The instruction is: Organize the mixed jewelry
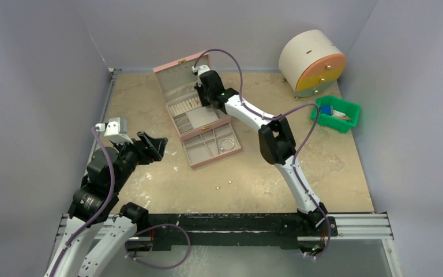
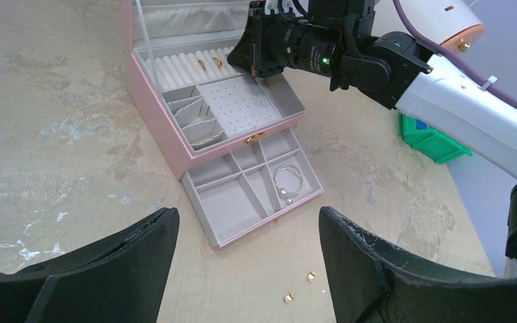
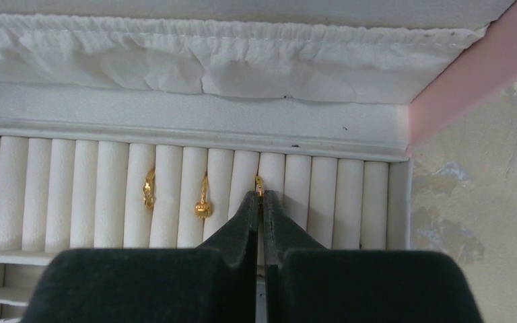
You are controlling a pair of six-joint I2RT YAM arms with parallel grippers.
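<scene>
Dark fingers of my right gripper (image 3: 260, 199) fill the foreground of the right wrist view. They are closed to a hairline gap and pinch a small gold piece (image 3: 259, 183), a ring as far as I can tell, its top just showing above the tips. Beneath everything is the mottled table (image 1: 277, 173), and on it the pink jewelry box (image 2: 155, 101), my landmark, stands with its lid up. Its drawer (image 2: 229, 208) is pulled out on the side towards my bases. My left gripper (image 2: 246, 219) hangs wide open and empty, off that same side of the box and out to the left, touching nothing. Inside the box, the row of white ring rolls (image 3: 101, 195) runs along the back under the lid. The perforated stud panel (image 2: 242, 104) sits in front of it. A silvery wire bracelet (image 2: 287, 182) lies in the drawer's right-hand compartment. Two gold rings (image 3: 149, 188) (image 3: 203, 200) stand in slots between the rolls. The piece I hold sits over the second slot to their right, pressed into the groove or nearly so; I cannot tell how deep. Two tiny gold studs (image 2: 311, 276) (image 2: 287, 297) lie loose on the table, just beyond the drawer's front edge. I judge the step in hand to be seating this piece in the rolls. The next move calls for a slight push down, a small opening of the fingers and a straight lift, so that the neighbours are not dragged out. Then the studs remain, which will need a very fine pinch off the flat tabletop.
</scene>
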